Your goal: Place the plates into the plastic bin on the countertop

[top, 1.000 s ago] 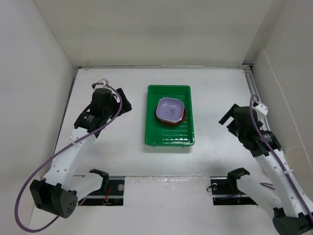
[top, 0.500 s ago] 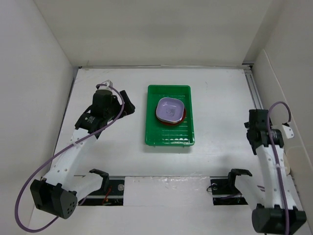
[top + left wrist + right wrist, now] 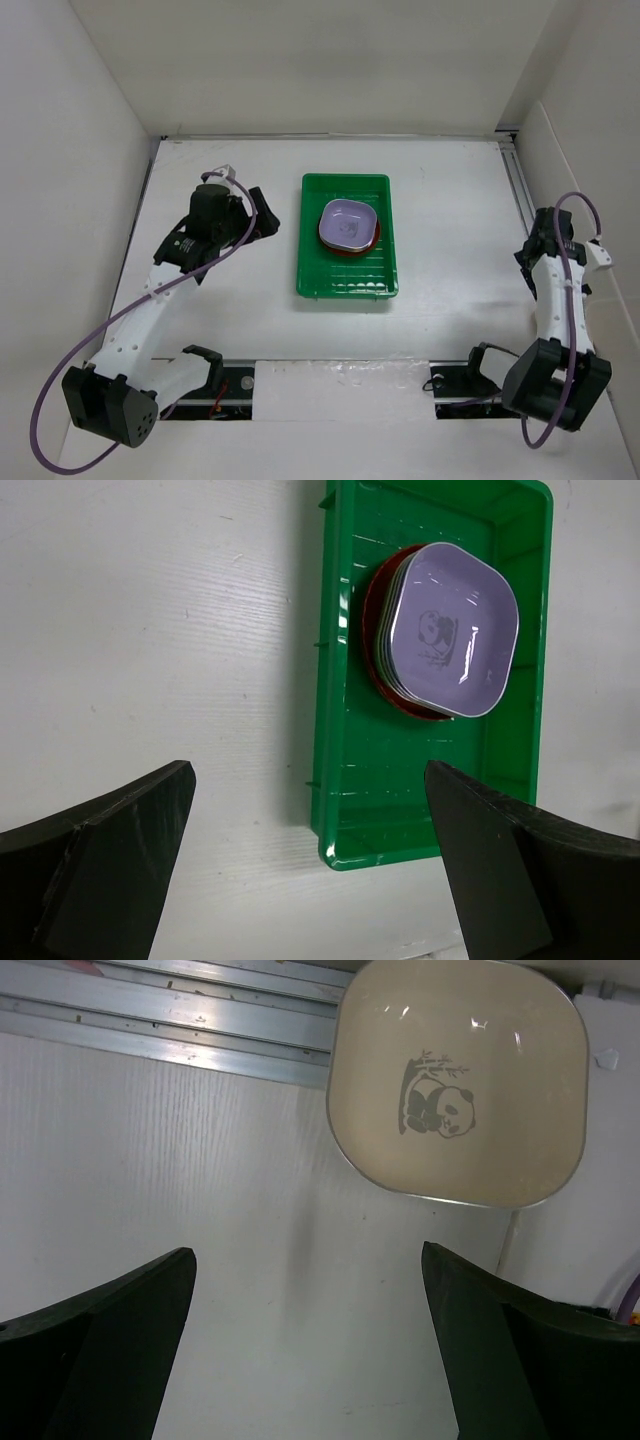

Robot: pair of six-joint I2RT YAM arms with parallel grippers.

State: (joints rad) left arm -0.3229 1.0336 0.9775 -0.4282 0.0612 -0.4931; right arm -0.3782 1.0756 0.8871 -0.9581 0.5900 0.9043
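At the middle of the matte white tabletop [image 3: 240, 300] lies the bright green plastic bin [image 3: 347, 275], a shallow rectangle with a ribbed floor and a low rim. Inside it, a little toward its 12 o'clock end, sits a stack of plates: a glossy lavender rounded-square dish [image 3: 348, 222] on top, with a round red-brown plate [image 3: 352, 250] showing beneath as a thin crescent. At the bin's 9 o'clock the left pincer [image 3: 268, 213] stands spread wide with nothing in it. Well apart at 3 o'clock, the right pincer [image 3: 308, 1260] also gapes empty; at its 4 to 5 o'clock lies a smooth cream rounded-square dish [image 3: 458, 1080] with a panda print, overlapping a ridged aluminium rail [image 3: 170, 1030].
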